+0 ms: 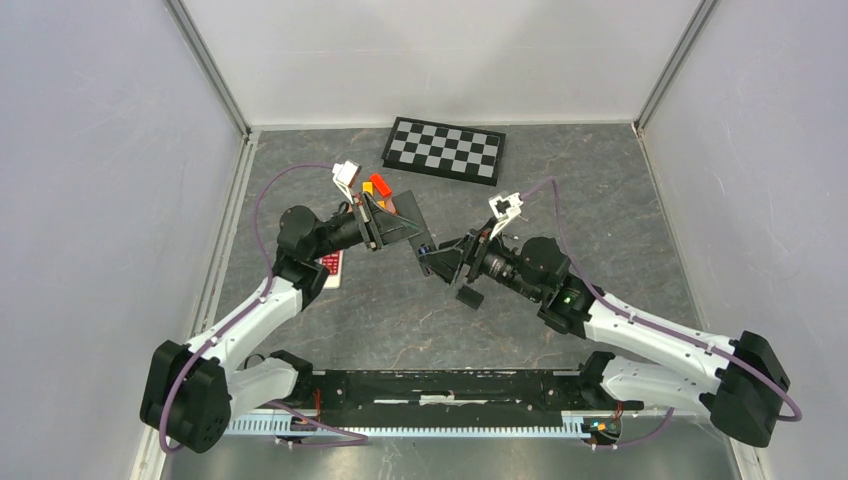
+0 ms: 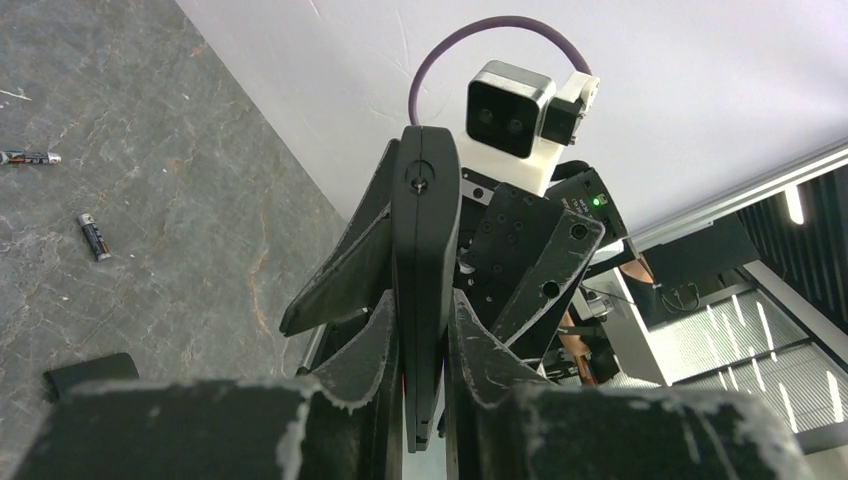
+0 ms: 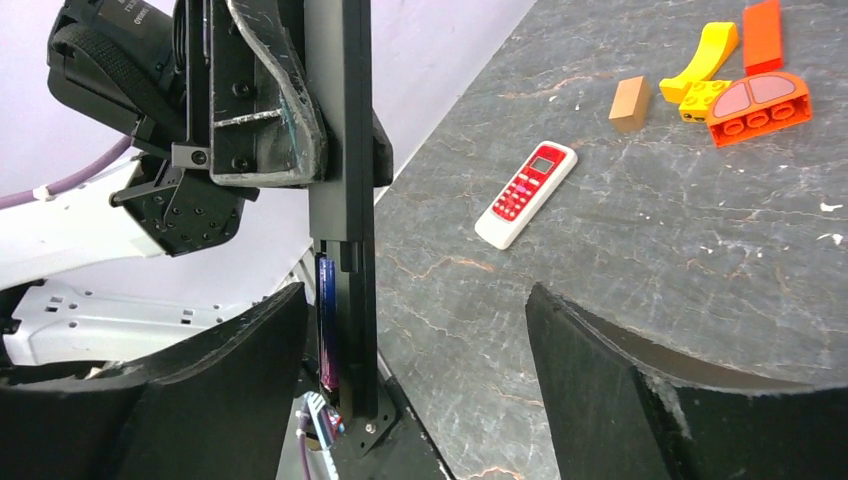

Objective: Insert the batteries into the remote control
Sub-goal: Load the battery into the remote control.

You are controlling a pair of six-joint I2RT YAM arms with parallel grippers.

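My left gripper (image 2: 424,335) is shut on a black remote control (image 2: 425,230), holding it edge-on above the table (image 1: 400,330). A blue-purple battery (image 3: 327,320) lies along the remote (image 3: 340,150), in its open back. My right gripper (image 3: 415,340) is open around the remote's lower end, with its left finger (image 3: 250,350) close to the battery and its right finger (image 3: 600,370) well clear. In the top view both grippers meet at the remote (image 1: 412,238). Two more batteries (image 2: 93,236) (image 2: 30,157) lie loose on the table.
A flat black piece (image 1: 469,296) lies on the table under the right gripper. A red and white remote (image 3: 526,193) lies by the left arm. Orange, yellow and red blocks (image 3: 757,105) and a checkerboard (image 1: 445,148) sit at the back. Walls enclose three sides.
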